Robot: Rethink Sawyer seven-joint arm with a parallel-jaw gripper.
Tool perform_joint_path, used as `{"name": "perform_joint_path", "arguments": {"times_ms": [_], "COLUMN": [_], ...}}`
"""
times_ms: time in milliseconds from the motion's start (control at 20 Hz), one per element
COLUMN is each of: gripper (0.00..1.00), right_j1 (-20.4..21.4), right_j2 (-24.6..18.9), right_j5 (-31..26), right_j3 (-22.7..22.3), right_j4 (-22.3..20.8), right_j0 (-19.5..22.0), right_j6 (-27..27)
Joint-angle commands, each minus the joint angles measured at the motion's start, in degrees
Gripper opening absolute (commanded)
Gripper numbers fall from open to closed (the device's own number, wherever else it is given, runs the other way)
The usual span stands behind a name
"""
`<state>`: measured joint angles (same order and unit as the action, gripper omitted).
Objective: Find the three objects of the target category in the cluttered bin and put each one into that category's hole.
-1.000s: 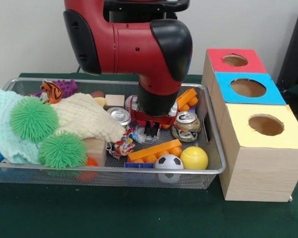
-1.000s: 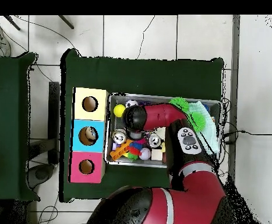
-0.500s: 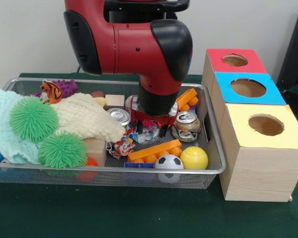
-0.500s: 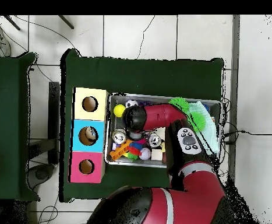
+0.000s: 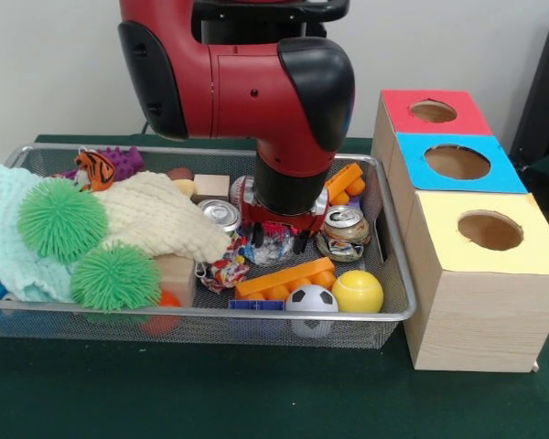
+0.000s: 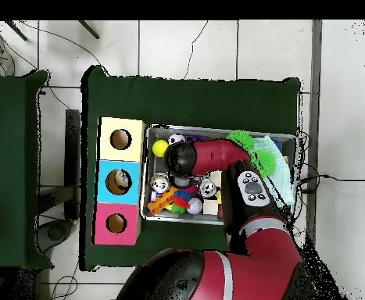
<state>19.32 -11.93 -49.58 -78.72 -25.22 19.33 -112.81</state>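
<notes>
At the centre of the front view, the gripper (image 5: 276, 241) is down in the wire bin (image 5: 395, 315), fingers spread around a crumpled shiny wrapper (image 5: 273, 243) between two cans.

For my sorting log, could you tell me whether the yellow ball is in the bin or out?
In: the yellow ball lies inside the wire bin, beside the soccer ball.
</notes>
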Motion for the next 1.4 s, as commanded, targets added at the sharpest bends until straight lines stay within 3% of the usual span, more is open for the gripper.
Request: {"name": "perform_joint_path", "arguments": {"times_ms": [50,700,1250,1400], "gripper": [1.00,1.00,1.00,1.00], "right_j1": [-4.79,-8.54,-9.96,-11.07], "right_j2": [-1.66,-3.69,0.76,2.41], "right_j5": [4.41,5.57,5.59,3.46], "right_j3": [0.34,3.28,4.94,7.35], "right_j4": [-1.92,-0.37,-2.91,-2.90], "right_j0": [-0.13,-0.86,-3.71,-5.10], "right_j6": [1.13,0.56,-2.49,-3.18]}}
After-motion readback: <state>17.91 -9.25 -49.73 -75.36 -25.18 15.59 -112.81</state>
